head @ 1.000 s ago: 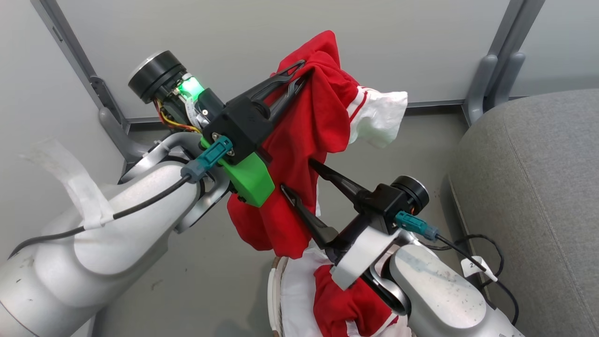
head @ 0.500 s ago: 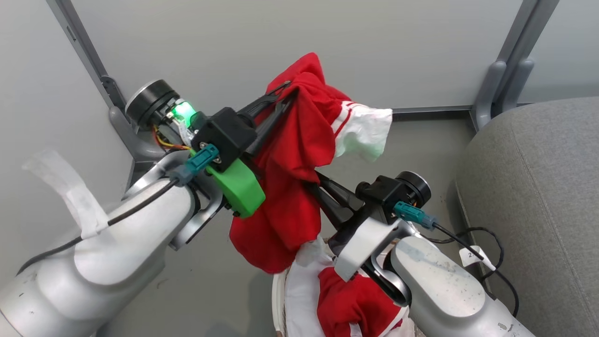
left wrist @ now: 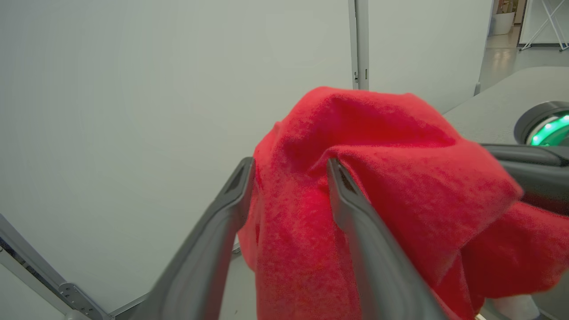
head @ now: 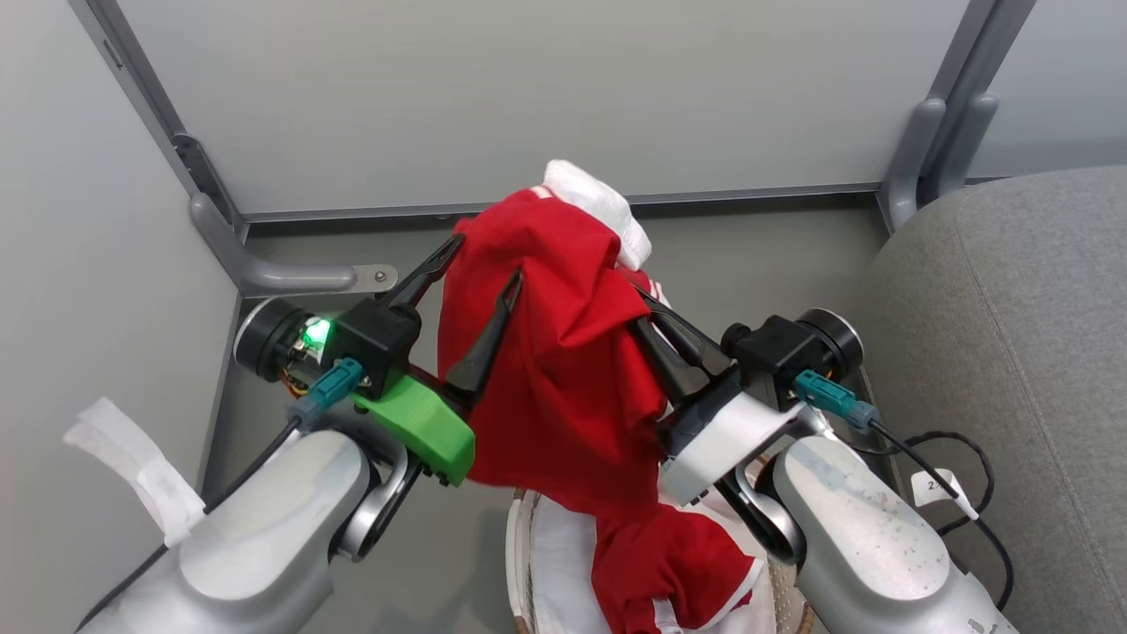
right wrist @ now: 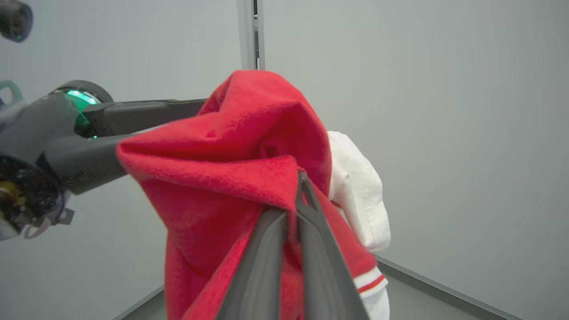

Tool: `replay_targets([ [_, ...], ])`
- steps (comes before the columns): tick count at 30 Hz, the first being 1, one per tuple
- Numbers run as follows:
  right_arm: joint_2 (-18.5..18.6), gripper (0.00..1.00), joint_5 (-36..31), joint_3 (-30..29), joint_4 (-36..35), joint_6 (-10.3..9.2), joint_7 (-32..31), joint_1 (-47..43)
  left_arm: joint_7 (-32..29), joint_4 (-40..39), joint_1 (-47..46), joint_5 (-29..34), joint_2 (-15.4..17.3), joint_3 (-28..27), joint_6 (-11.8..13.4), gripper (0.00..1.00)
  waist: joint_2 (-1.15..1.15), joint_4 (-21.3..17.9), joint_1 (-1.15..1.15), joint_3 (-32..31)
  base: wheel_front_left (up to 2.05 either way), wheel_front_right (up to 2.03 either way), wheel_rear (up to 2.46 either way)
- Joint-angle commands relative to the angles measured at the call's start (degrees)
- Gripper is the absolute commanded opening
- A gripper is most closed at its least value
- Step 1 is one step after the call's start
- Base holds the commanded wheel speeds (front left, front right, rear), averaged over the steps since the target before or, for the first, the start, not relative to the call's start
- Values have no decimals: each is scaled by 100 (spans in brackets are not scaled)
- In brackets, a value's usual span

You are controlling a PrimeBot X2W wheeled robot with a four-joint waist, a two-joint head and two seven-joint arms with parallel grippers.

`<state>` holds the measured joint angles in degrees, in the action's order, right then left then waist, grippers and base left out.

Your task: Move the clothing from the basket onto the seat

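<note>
Garment [head: 546, 370] hung above the basket [head: 515, 546] is pinched by the pressed-together right gripper [right wrist: 298, 186] and free of the spread left gripper [left wrist: 291, 162], so it is best swung right, kept high, clear of the rim, and released only over the seat [head: 1012, 352].

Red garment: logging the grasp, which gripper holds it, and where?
Right gripper pinches a red fold of the garment beside its white sleeve; left gripper is open.
</note>
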<state>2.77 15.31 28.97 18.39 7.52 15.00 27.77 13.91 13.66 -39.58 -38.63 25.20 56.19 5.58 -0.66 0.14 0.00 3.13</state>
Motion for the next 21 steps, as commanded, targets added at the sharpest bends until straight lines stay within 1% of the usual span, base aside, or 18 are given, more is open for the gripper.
replay_targets([
  [1, 20, 0, -57, -77, -46, -6, 28, -91, 71, 60, 205, -23, -65, -70, 41, 100, 66, -3, 0, 6, 0, 0, 0],
  [6, 21, 0, -202, -325, -86, -6, 28, -217, 129, 194, 661, 4, -257, -222, -10, 100, 66, 6, 0, 14, 0, 0, 0],
  [12, 22, 0, -325, -638, -120, -6, 28, -408, 131, 55, 1247, 319, -469, -565, -61, 100, 66, 20, 0, 27, 0, 0, 0],
  [15, 20, 0, -367, -779, -132, -6, 28, -511, 132, 26, 1524, 504, -555, -754, -111, 100, 66, 29, 0, 32, 0, 0, 0],
  [21, 21, 0, -441, -1018, -162, -6, 28, -645, 132, 16, 1969, 679, -771, -1138, -258, 100, 66, 41, 0, 39, 0, 0, 0],
])
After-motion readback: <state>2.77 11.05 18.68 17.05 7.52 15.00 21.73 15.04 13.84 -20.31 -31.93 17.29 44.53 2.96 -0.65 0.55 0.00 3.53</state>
